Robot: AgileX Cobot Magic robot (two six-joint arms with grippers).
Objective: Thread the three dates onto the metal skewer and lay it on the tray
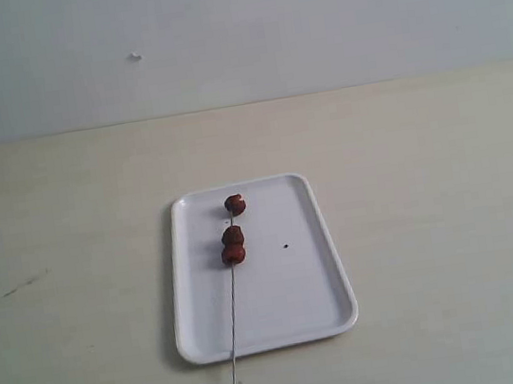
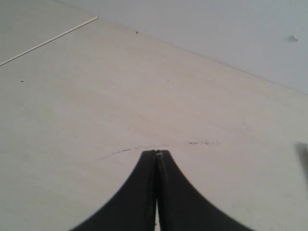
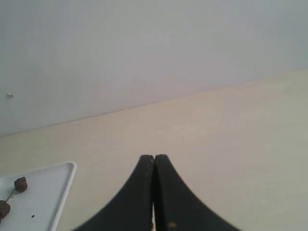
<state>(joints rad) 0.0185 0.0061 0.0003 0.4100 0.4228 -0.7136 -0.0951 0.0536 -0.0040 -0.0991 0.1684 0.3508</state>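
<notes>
Metal skewer (image 1: 232,319) — three dates (image 1: 232,236) — one tray (image 1: 299,291)

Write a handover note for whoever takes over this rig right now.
Left hand: shut, empty, above bare table.
Right hand: shut, empty, off to the side of the tray.
The three dates sit on the skewer, which lies on the tray with its bare end sticking out past the rim.
Done: threading and laying down, by the look of it.
Left: nothing obvious.
</notes>
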